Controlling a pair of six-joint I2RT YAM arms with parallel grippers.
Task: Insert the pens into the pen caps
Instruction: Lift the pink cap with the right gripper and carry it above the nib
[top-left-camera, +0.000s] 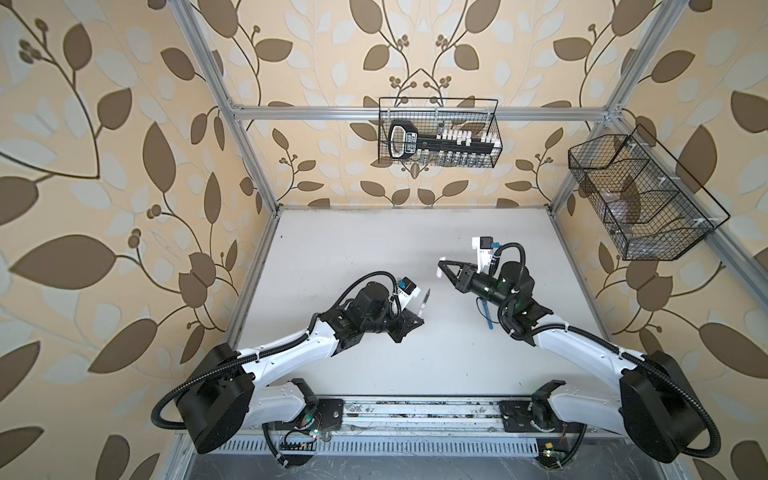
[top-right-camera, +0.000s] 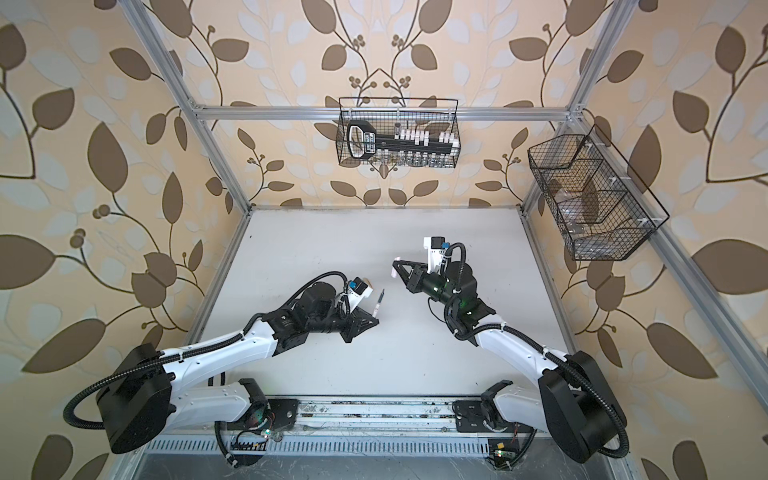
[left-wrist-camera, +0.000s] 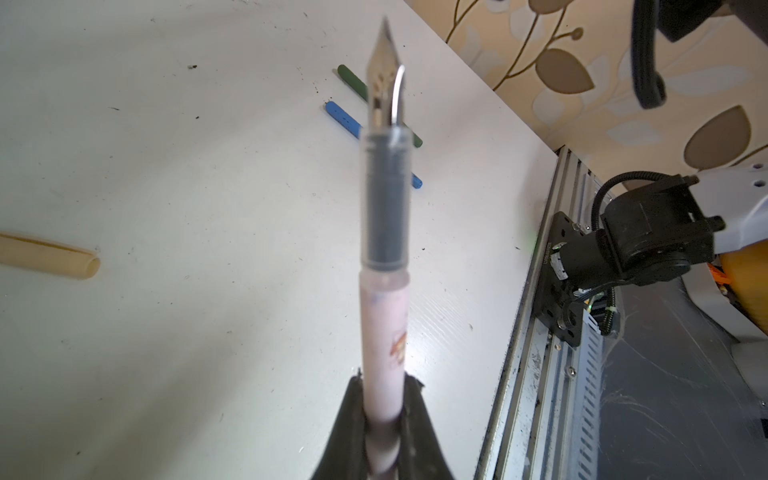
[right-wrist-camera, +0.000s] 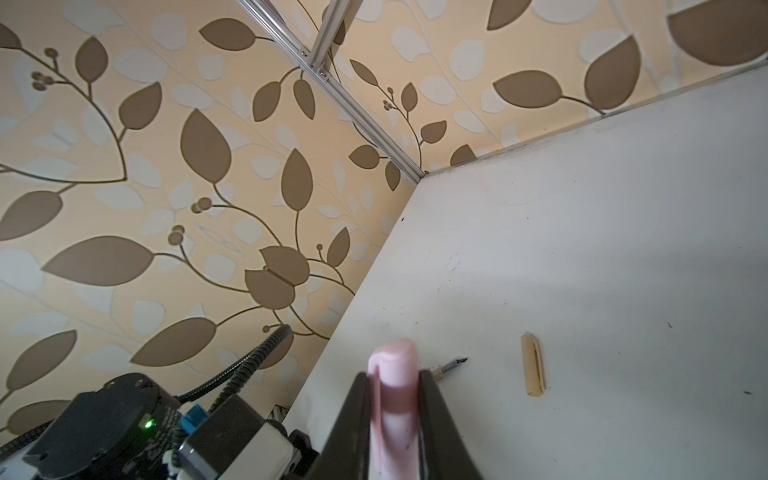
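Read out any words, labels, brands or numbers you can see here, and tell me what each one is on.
Label on the black handle in the hanging wire basket: pale lettering, too blurred to read.
Small orange print on the pale pink pen: too blurred to read.
Nothing else carries text.

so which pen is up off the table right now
The pale pink pen: the left gripper holds it by the barrel, nib bare. The blue pen and dark green pen lie flat on the table.
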